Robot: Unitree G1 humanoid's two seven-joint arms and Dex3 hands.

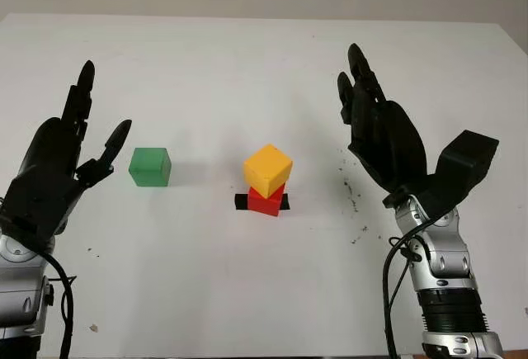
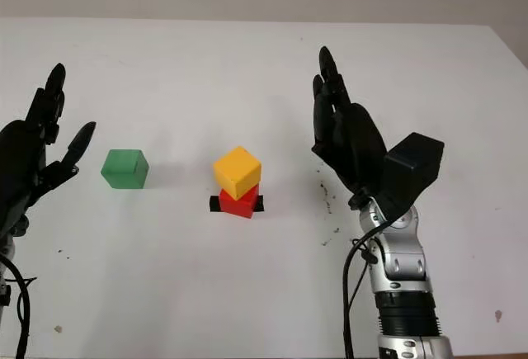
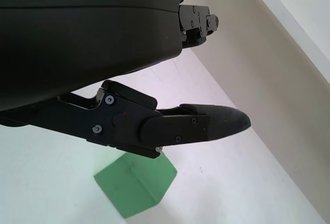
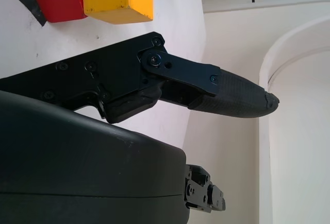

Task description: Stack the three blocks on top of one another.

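Green block [image 1: 150, 167] comes next: close your open, empty left hand [image 1: 58, 169] squarely on it, then centre it over the skewed yellow block [image 1: 268, 169] while your open right hand [image 1: 384, 140] waits.

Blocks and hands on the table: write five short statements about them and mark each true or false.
1. The yellow block sits on top of the red block. True.
2. The green block is stacked on the yellow block. False: it stands alone on the table, apart from the other two, on the left hand's side.
3. The left hand grasps the green block. False: it is open, beside the block and not touching it.
4. The right hand is open, on the other side of the two-block stack. True.
5. The red block stands on a black tape mark. True.
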